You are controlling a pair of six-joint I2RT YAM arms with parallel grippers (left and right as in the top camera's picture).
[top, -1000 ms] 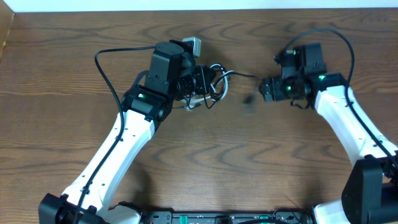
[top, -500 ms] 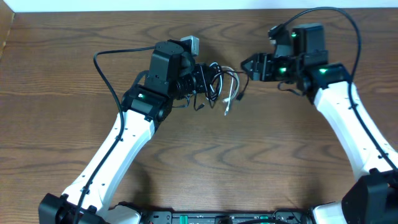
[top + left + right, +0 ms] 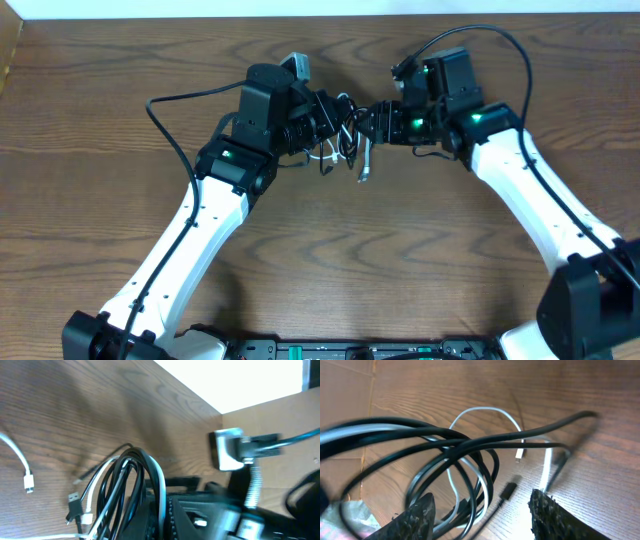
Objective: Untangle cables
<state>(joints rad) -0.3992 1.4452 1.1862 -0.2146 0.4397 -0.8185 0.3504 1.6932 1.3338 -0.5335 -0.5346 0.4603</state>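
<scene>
Near the middle of the desk's (image 3: pixel 100 200) far edge, the overhead view shows the two arms meeting over the cables (image 3: pixel 348 125). The left gripper (image 3: pixel 328 125) is clamped on the tangled bundle. The right gripper (image 3: pixel 385 122) sits just beside the bundle on its other side. One pale end (image 3: pixel 366 165) hangs toward the near edge.

From the left wrist, the black cable (image 3: pixel 159 477) rises in loops from the gripper. The white cable (image 3: pixel 22 462) curves across the wood to a small plug (image 3: pixel 29 482).

From the right wrist, both fingers (image 3: pixel 417 517) stand wide apart, gripping nothing. Black loops and a white loop (image 3: pixel 485 410) lie tangled just beyond them, above the wood.
</scene>
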